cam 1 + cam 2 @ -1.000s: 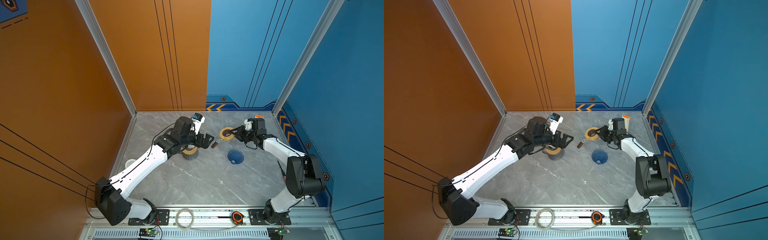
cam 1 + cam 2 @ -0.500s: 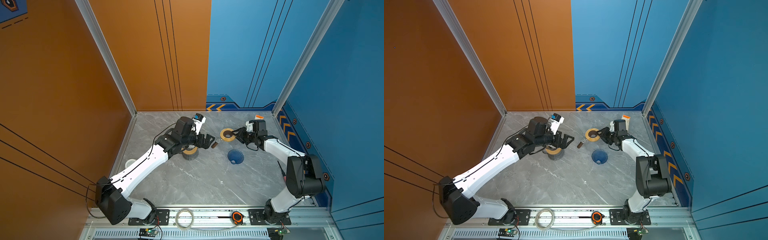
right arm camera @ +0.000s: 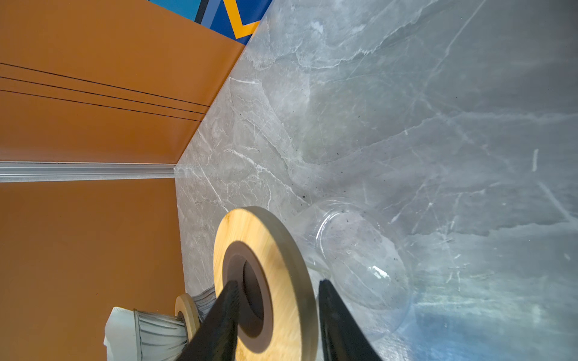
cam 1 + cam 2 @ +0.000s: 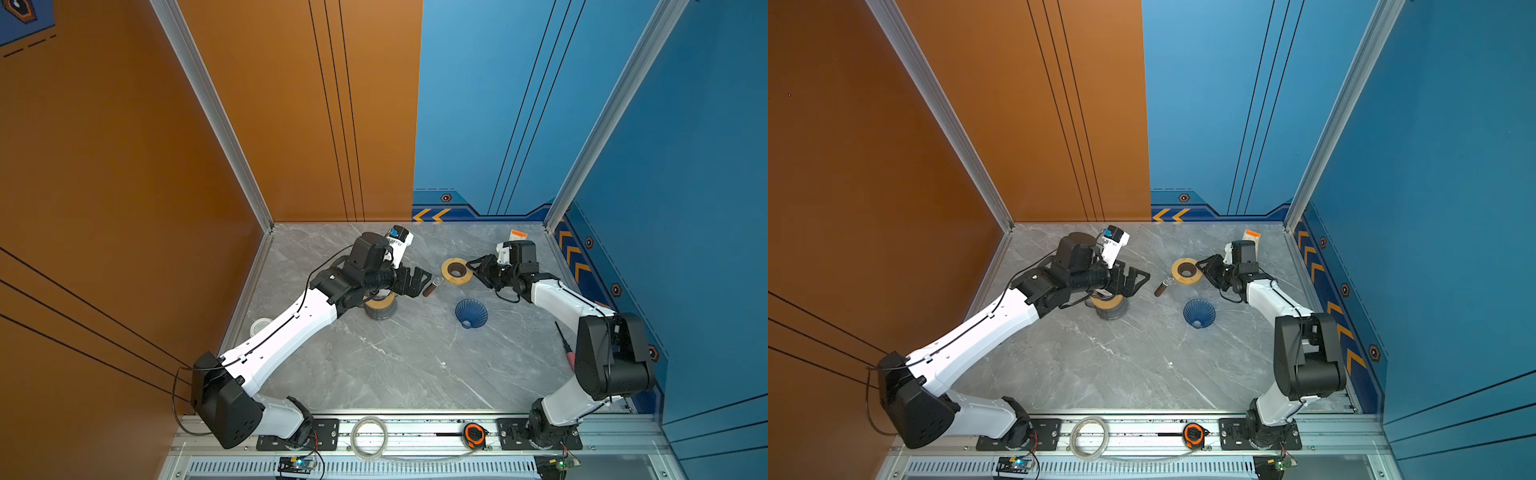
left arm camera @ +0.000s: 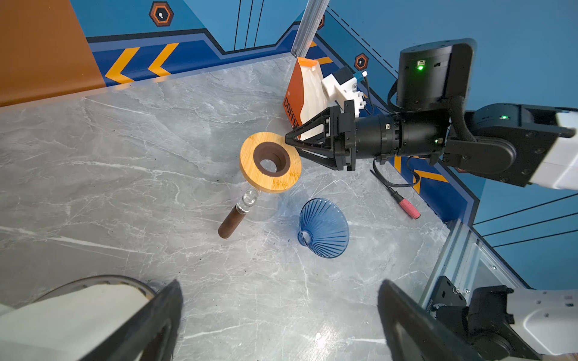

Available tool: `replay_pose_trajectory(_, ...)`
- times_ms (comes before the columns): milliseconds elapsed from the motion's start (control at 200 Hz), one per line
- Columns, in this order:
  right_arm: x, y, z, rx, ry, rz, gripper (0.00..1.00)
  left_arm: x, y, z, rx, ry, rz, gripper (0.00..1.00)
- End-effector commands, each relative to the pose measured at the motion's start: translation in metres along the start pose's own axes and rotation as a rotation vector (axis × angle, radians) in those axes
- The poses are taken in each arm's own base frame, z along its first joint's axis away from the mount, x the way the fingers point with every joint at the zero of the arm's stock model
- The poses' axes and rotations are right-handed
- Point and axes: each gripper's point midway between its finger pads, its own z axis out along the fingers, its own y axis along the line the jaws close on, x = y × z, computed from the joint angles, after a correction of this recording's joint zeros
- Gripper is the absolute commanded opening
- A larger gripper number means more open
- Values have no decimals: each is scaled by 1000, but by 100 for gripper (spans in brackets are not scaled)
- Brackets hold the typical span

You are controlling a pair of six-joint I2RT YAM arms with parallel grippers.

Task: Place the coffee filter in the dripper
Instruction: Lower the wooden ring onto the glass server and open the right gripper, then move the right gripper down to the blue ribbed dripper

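Left end effector stands fully open and empty, just above the dripper, where the white filter appears seated. Right end effector is partly open, its jaws loosely straddling the wooden ring on the glass carafe and gripping nothing. If you withdraw the right arm sideways, a finger may catch the ring and tip the carafe. If you lower the left arm, you may crush the filter or topple the dripper on the tabletop.

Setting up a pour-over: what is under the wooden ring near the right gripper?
A clear glass carafe sits under the wooden ring, its brown handle sticking out. The ring covers the carafe's neck.
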Motion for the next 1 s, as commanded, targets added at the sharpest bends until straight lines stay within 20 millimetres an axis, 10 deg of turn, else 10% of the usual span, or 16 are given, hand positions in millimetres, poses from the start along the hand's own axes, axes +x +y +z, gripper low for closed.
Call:
replay_pose_trajectory(0, -6, 0, -11, 11, -39, 7, 42, -4, -7, -1, 22, 1, 0, 98)
replay_pose_trajectory(991, 40, -17, -108, 315, 29, -261, 56, -4, -28, -36, 57, -55, 60, 98)
